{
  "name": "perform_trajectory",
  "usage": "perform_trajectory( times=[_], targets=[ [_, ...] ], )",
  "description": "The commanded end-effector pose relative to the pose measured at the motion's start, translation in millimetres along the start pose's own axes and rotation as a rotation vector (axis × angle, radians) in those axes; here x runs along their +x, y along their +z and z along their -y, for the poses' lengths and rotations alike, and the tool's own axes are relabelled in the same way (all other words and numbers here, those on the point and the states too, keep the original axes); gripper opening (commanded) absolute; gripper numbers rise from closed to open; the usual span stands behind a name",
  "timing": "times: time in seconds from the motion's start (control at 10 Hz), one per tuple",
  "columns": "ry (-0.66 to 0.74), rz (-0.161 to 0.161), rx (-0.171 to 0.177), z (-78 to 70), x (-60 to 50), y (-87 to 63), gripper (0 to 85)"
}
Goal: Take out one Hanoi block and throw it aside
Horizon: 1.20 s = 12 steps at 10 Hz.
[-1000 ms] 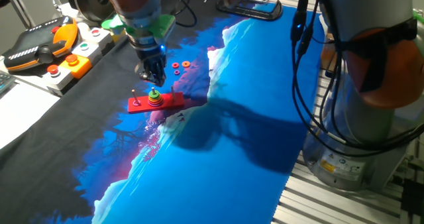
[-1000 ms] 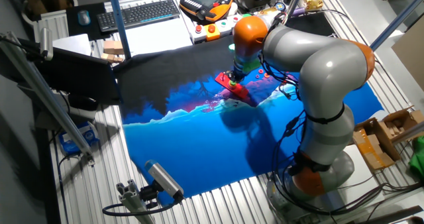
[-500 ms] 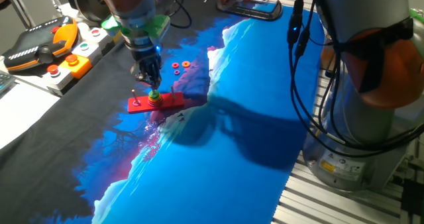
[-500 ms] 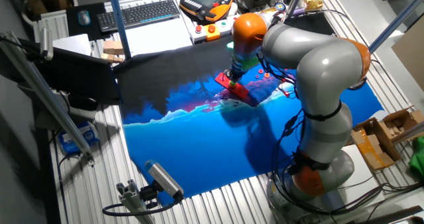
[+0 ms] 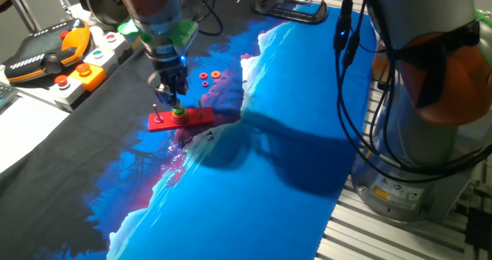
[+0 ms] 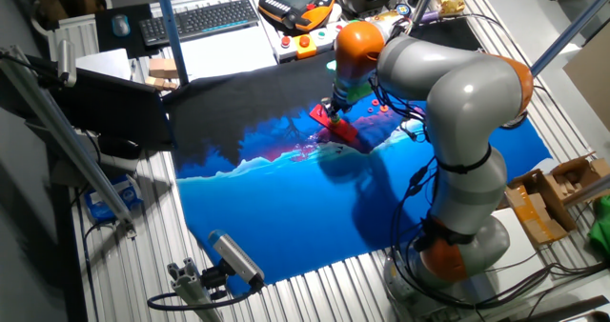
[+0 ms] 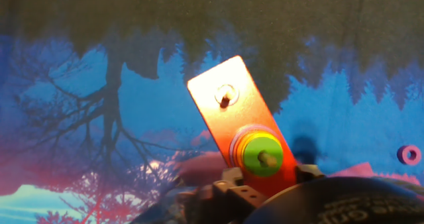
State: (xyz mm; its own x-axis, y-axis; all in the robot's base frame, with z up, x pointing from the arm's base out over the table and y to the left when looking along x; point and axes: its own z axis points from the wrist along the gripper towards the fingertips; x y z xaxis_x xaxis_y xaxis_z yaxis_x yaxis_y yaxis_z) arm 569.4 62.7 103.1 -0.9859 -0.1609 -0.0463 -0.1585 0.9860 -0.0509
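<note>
The green Hanoi block (image 5: pixel 178 111) sits on top of the yellow and orange rings, on a peg of the red base (image 5: pixel 183 121). My gripper (image 5: pixel 174 98) hangs right above this stack with its fingers slightly apart, holding nothing. In the hand view the green block (image 7: pixel 262 155) is on its peg, close above the dark gripper housing, and parts of the fingers show. The red base (image 7: pixel 228 111) also has an empty peg. In the other fixed view my gripper (image 6: pixel 330 110) is over the base (image 6: pixel 338 126).
Three small rings (image 5: pixel 207 78) lie loose on the mat behind the base, and one shows in the hand view (image 7: pixel 409 154). A teach pendant and a button box (image 5: pixel 65 60) stand at the left. The robot's base (image 5: pixel 430 98) stands at the right.
My gripper has come down a little and shifted slightly left, closer onto the ring stack. The green block is still on its peg.
</note>
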Motion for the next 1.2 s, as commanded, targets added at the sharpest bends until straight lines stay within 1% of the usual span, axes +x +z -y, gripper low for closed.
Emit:
perform_trajectory(
  times=[0.0, 0.1, 0.2, 0.4, 0.9, 1.1],
  targets=[
    [-0.004, 0.0, 0.0, 1.1, -2.6, 3.9, 63.3],
    [-0.003, 0.001, -0.005, 1.6, -4.4, 8.1, 62.7],
    [-0.003, 0.002, -0.011, 1.5, -6.4, 12.4, 59.7],
    [0.001, 0.005, -0.021, 2.0, -9.0, 24.3, 56.3],
    [0.008, 0.005, -0.027, 0.5, -7.5, 34.9, 56.0],
    [0.01, 0.009, -0.027, 0.5, -6.4, 39.4, 56.0]
  ],
)
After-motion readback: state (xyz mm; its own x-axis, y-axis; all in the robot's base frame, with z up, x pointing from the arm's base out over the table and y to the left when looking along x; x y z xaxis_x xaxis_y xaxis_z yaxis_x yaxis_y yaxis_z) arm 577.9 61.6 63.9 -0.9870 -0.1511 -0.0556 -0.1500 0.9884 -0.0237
